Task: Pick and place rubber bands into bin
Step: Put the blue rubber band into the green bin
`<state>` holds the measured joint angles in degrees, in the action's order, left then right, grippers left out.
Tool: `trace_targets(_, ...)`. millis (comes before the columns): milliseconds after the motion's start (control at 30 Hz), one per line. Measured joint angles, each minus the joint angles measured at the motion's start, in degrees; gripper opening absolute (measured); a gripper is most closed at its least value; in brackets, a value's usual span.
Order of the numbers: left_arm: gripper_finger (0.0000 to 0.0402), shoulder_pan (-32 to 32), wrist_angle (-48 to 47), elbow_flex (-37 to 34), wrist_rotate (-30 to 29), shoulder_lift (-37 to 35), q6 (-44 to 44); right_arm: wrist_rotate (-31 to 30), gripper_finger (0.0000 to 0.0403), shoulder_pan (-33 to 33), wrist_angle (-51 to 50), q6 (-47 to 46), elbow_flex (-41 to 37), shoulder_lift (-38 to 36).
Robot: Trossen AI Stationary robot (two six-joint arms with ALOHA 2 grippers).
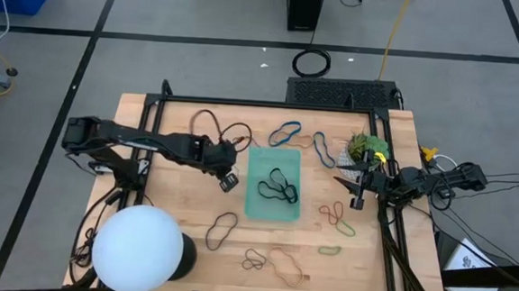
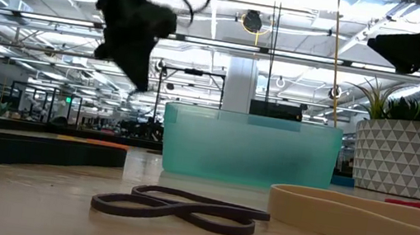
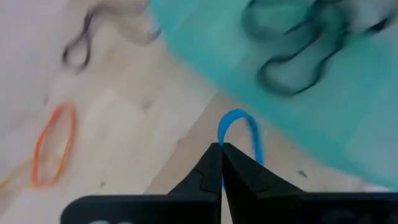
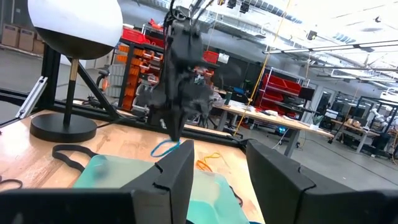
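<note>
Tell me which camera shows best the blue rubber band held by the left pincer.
The left wrist view: the blue rubber band loops out from the shut left pincer beside the bin. The right wrist view shows it small, dangling. The high and low views do not show it clearly.

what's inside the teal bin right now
Dark rubber bands lie tangled in the bin, looped over one another so their count cannot be told. The left gripper holds a blue band just outside it.
</note>
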<state>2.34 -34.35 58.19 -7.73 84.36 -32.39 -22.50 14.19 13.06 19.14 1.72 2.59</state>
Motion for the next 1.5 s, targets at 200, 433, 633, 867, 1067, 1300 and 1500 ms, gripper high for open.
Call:
trace_targets(200,0.0004,-1.16,13.26,0.24,0.21,-2.98,6.54,0.02,0.0141,0.00,0.29,0.00,0.00,0.08)
trace_targets(433,0.0004,-1.87,28.68,0.13,7.53,-1.35,16.02,0.02,0.0141,0.00,0.34,-0.02,0.00,0.33)
trace_targets(633,0.0007,-1.96,31.25,0.22,6.87,1.39,17.27,0.02,0.0141,0.01,0.45,-0.12,0.00,0.70)
trace_targets(867,0.0011,-1.96,32.65,0.18,6.40,6.98,17.06,0.00,0.0141,0.01,0.42,-0.02,-0.01,0.79)
trace_targets(1067,0.0007,-1.96,34.57,0.18,6.38,12.26,16.67,0.00,0.0141,0.01,0.42,-0.01,-0.01,0.81)
trace_targets(1300,0.0013,-1.96,35.90,0.18,6.38,17.05,15.61,0.00,0.0141,-0.01,0.42,-0.02,0.00,0.81)
trace_targets(1500,0.0013,-1.96,35.88,0.18,6.28,19.75,15.61,0.00,0.0141,0.00,0.43,-0.04,0.00,0.81)
